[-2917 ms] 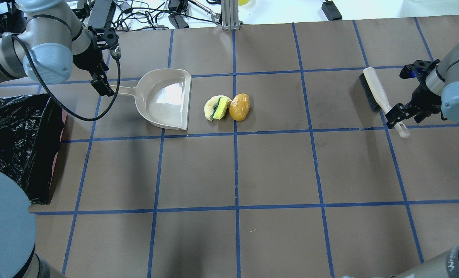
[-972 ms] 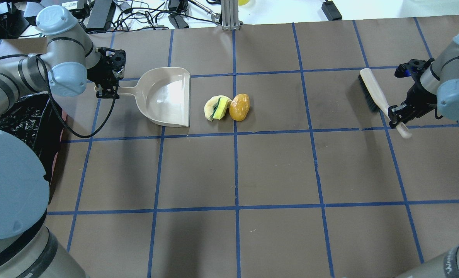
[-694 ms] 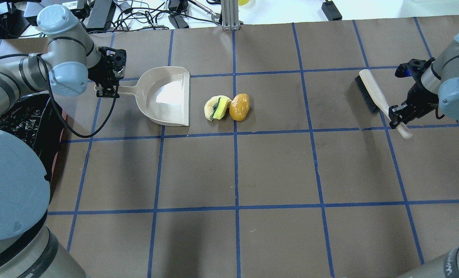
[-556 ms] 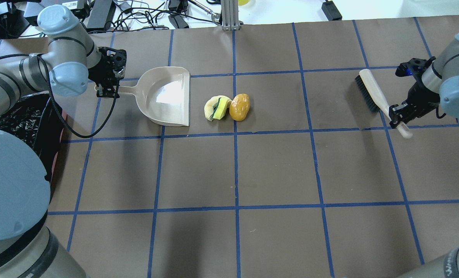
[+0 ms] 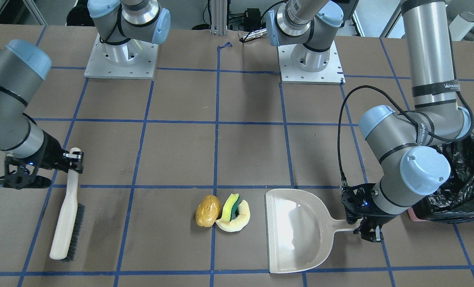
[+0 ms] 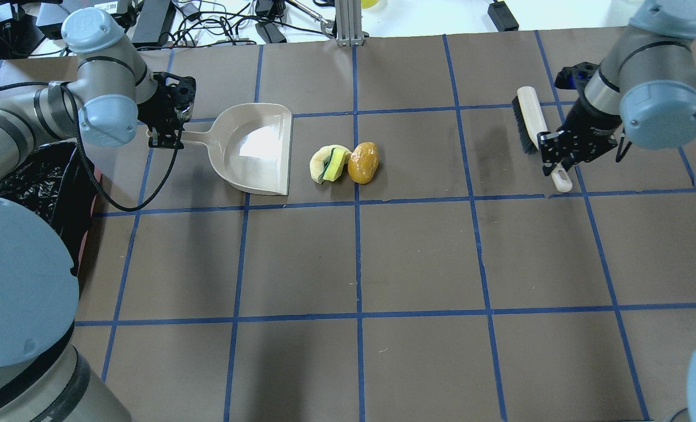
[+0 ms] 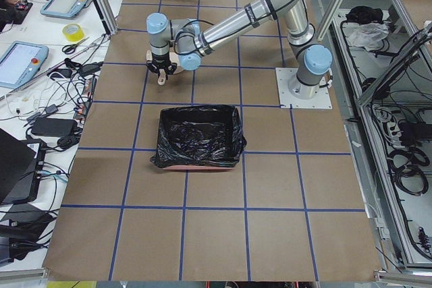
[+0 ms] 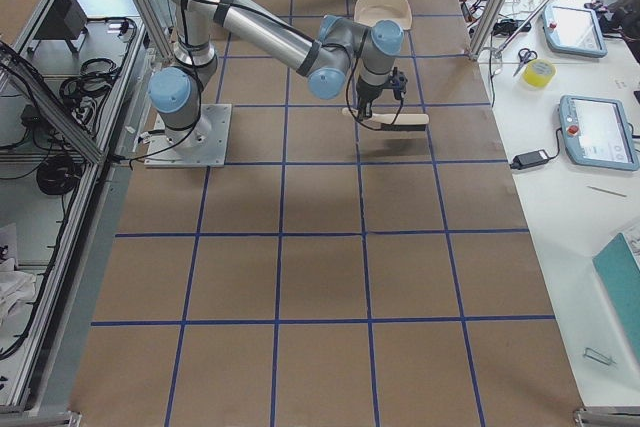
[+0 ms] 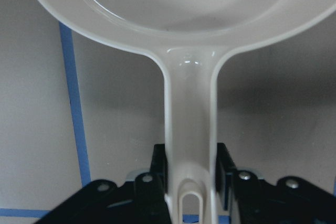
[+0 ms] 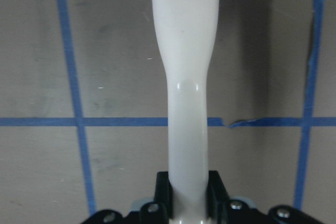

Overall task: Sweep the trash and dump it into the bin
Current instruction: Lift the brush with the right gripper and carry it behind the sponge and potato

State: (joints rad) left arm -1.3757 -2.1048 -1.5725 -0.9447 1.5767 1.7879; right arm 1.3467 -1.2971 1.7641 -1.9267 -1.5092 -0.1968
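Observation:
The trash lies together mid-table: a yellow-brown lump [image 6: 363, 162], a yellow-and-green sponge [image 6: 336, 164] and a pale ring piece [image 6: 319, 165]. A beige dustpan [image 6: 254, 149] sits just left of them, its mouth facing them. My left gripper [image 6: 163, 138] is shut on the dustpan handle [image 9: 189, 129]. My right gripper [image 6: 556, 158] is shut on the handle [image 10: 186, 77] of a beige brush [image 6: 529, 120], well to the right of the trash. The black-bagged bin [image 6: 37, 193] stands at the table's left edge.
Cables and power bricks [image 6: 231, 23] lie beyond the table's far edge, with a metal post [image 6: 348, 23] at its middle. Both arm bases [image 5: 309, 59] stand at the near side. The brown table surface [image 6: 418, 258] has a blue tape grid.
My right arm has carried the brush left, closer to the trash. My left gripper, beside the dustpan handle at first, now grips it; the dustpan has shifted slightly right.

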